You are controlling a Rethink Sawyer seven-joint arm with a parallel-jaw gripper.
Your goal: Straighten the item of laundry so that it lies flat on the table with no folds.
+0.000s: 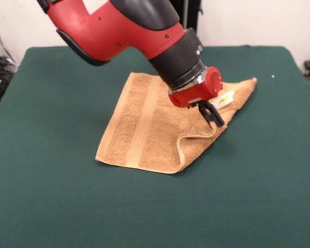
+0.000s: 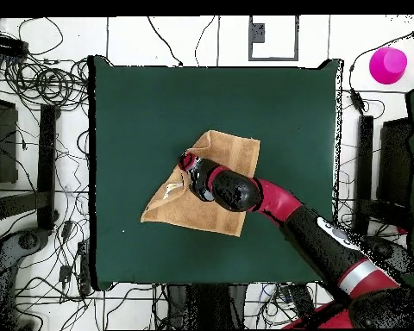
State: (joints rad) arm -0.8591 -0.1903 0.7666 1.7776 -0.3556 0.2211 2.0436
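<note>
The golden-tan towel [image 1: 144, 129] lies near the middle of the dark green table [image 1: 51, 201]. Its left part is flat and shows a woven band. Its right part is folded over, with a raised ridge near the front corner, and a small white label [image 1: 226, 98] shows by the gripper. My gripper [image 1: 215, 120] comes down from the red and black arm onto the right edge of the towel. Its black fingers are close together, pinching the cloth at the fold. In the overhead view the towel [image 2: 232, 151] is an uneven four-cornered shape on the table [image 2: 141, 103], with the gripper [image 2: 187, 164] over its left part.
A small white speck [image 1: 273, 76] lies on the table at the far right. In the overhead view a pink object [image 2: 388, 65] stands off the table at the top right. Cables and equipment lie on the floor around the table.
</note>
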